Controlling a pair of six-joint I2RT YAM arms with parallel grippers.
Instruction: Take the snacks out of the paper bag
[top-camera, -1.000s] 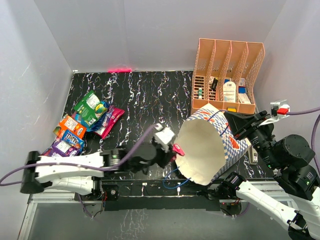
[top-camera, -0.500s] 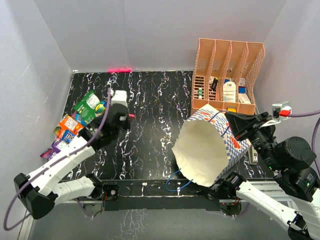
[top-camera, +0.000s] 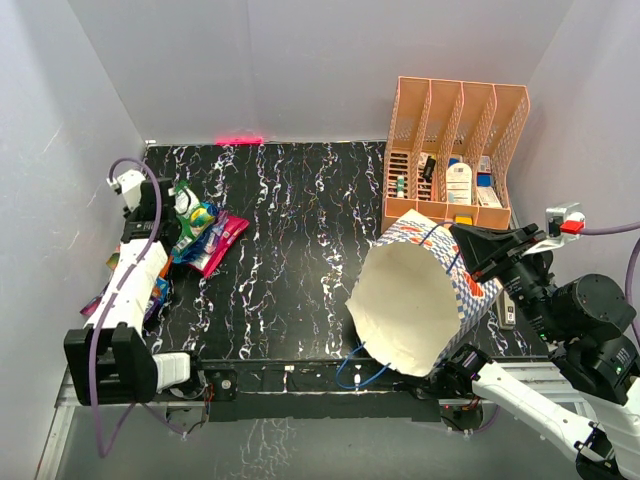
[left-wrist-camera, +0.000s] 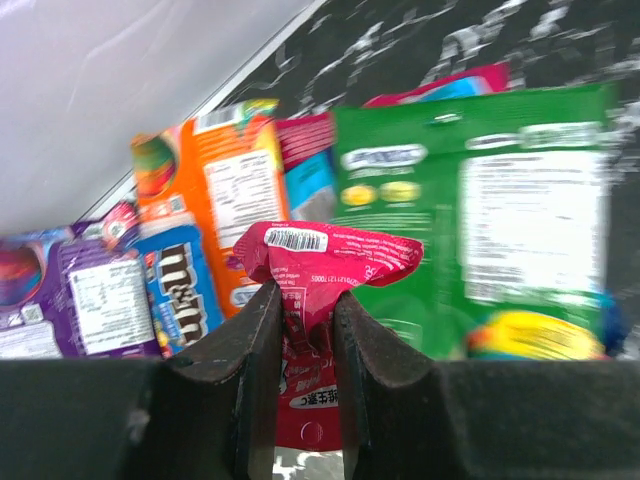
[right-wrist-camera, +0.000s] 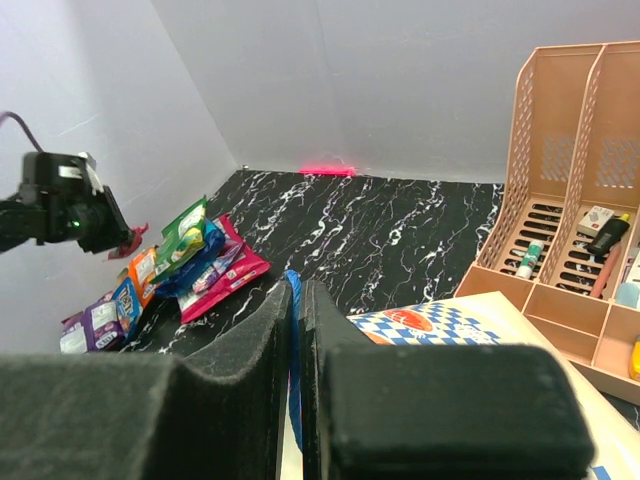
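Black marbled table (top-camera: 300, 250), pale walls (top-camera: 300, 60) — snacks (top-camera: 200, 228) piled far left.

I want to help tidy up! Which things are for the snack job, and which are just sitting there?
For the job: paper bag, pinched by the right gripper; snacks piled on the left; red packet in the left gripper.
Just sitting there: peach organizer.

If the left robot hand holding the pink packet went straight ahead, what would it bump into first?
The left gripper, shut on the pink packet, aims between the orange packet and the green packet. It would probably hit one of those first, though depth is hard to judge.
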